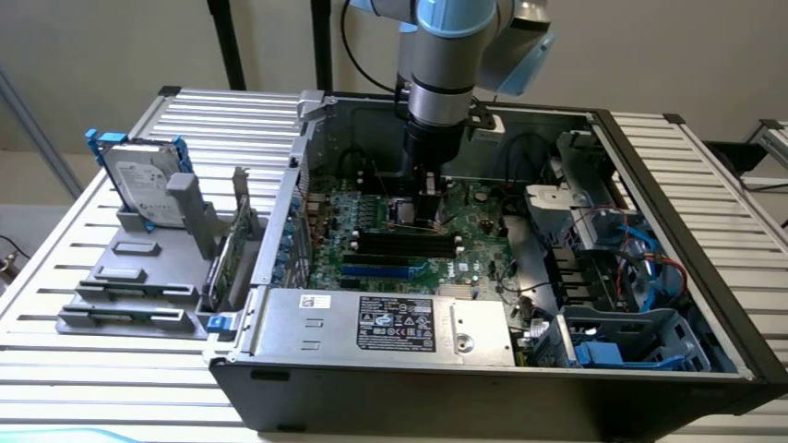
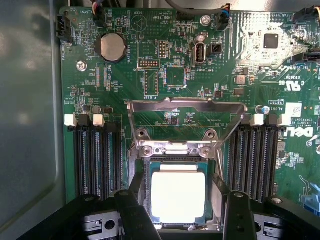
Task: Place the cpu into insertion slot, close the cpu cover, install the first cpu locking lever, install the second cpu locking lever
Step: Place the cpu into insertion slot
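Note:
The cpu [image 2: 178,196], a pale square chip, lies flat in the insertion slot [image 2: 145,167] on the green motherboard [image 2: 175,75]. Beyond the slot's hinge, the silver cpu cover [image 2: 187,106] stands swung up and open. My gripper [image 2: 181,207] is open, with one black finger [image 2: 132,212] on each side of the chip and nothing held between them. In the exterior view my gripper [image 1: 422,208] reaches straight down into the computer case, just over the motherboard [image 1: 474,226].
Black memory slots [image 2: 95,155] flank the socket on both sides [image 2: 255,155]. The case [image 1: 640,185] walls surround the board, with a power supply [image 1: 382,323] in front and drive cages with cables [image 1: 615,268] at the exterior view's right. A hard drive [image 1: 142,180] stands outside on the slatted table.

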Available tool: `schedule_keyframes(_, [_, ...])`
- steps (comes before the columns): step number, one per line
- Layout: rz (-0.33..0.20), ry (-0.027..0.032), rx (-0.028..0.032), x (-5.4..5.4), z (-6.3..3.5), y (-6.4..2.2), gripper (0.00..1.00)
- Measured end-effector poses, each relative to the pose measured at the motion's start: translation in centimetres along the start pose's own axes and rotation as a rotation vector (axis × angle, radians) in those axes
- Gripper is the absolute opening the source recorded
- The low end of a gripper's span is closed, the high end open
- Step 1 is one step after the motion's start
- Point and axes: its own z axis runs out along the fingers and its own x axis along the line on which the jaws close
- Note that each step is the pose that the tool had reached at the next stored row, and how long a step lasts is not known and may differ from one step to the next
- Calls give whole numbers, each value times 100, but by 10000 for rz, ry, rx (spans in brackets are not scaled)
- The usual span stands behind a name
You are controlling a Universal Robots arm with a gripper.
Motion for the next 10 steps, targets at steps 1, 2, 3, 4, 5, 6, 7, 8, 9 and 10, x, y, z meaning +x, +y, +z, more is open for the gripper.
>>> schedule_keyframes(1, [0, 7, 1, 0, 0, -2, 62])
schedule_keyframes(2, [0, 16, 2, 0, 0, -4, 62])
schedule_keyframes(3, [0, 25, 2, 0, 0, -6, 62])
schedule_keyframes(4, [0, 34, 3, 0, 0, -8, 62])
schedule_keyframes(5, [0, 42, 3, 0, 0, -10, 62])
schedule_keyframes(6, [-1, 52, 3, 0, 0, -12, 62])
schedule_keyframes(7, [-2, 64, 4, -1, -1, -14, 62])
schedule_keyframes(8, [-2, 78, 4, -1, -1, -15, 62])
schedule_keyframes(9, [-2, 96, 5, -1, -1, -17, 62])
schedule_keyframes(10, [-2, 117, 4, 0, 0, -19, 62])
